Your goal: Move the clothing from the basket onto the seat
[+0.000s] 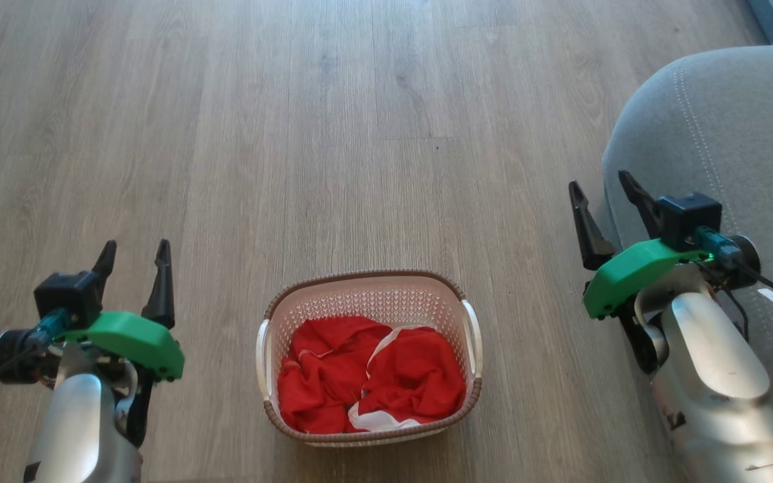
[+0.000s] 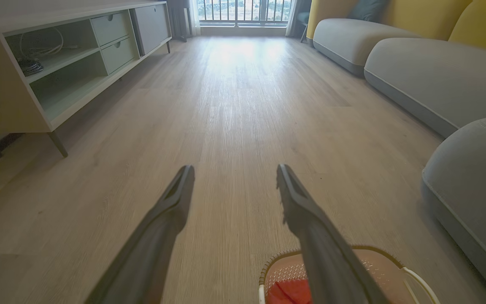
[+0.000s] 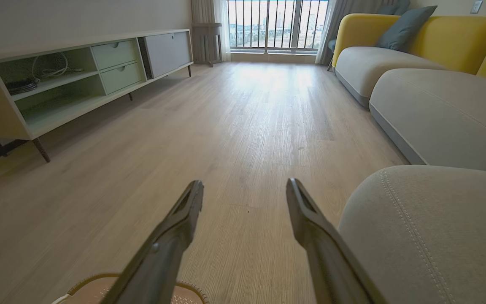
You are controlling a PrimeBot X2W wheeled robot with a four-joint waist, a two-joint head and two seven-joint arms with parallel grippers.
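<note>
two long-fingered dark grippers, left and right, gape wide and empty beside the cream perforated plastic basket of crumpled red fabric clothing.

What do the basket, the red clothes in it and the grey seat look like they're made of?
The basket: probably moulded plastic, cream and matte, given its perforated walls and woven-look brown rim. The clothing: soft red fabric, judging by its crumpled folds, with white trim. The seat: grey textile upholstery, matte, with visible pale stitching.

A home living room: yellow-backed sofa, low media cabinet, balcony window, wood floor.
</note>
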